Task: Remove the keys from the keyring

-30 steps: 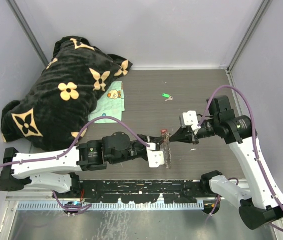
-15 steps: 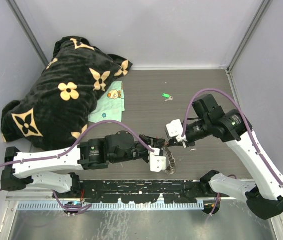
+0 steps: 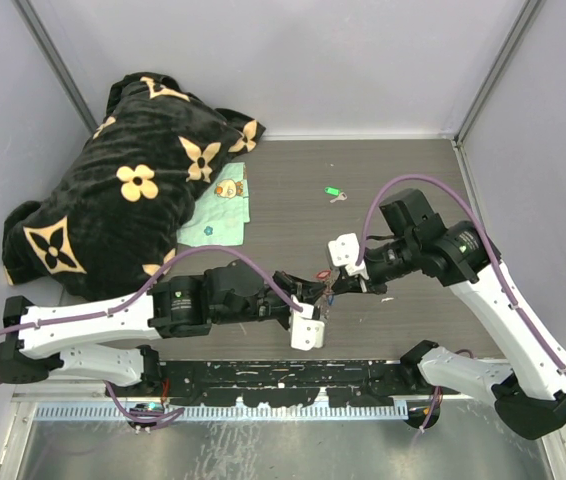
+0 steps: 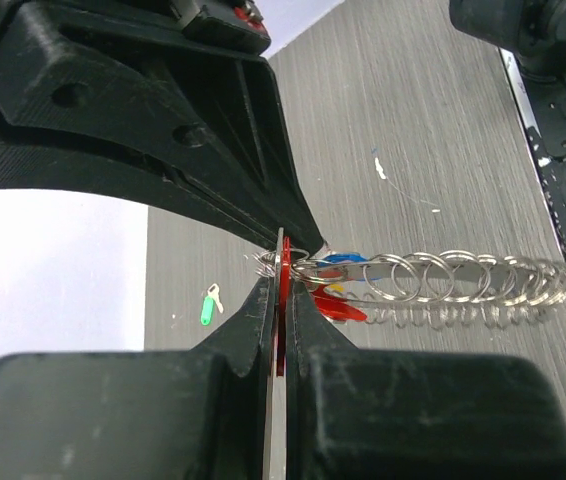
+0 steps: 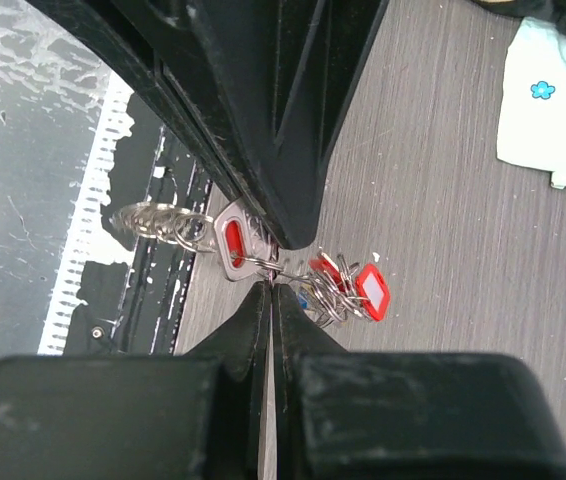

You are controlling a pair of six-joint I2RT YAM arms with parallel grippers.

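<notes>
Both arms meet over the near middle of the table (image 3: 293, 190). The left gripper (image 4: 281, 285) has its fingers pressed together on a red tag (image 4: 282, 340), seen edge-on. The right gripper (image 5: 270, 300) comes from the opposite side, its tips pinched shut on the bunch of keys (image 5: 348, 285). Exactly which loop it holds cannot be told. The keyring (image 4: 463, 285), a run of linked silver loops, trails away from this pinch point, held clear of the table.

Progress: one green-tagged key (image 3: 332, 191) lies loose on the far part of the table, well apart from the arms, so at least one key appears to be off. Red, blue and yellow tags remain crowded at the keyring's end, so most of the task is judged still to do.

Change: a second ago the right gripper stood farther right and the keyring hung as an upright strand below the left gripper. Now the right arm has moved left, the two tips touch, and the keyring is largely hidden from above. The green-tagged key has not moved.
</notes>
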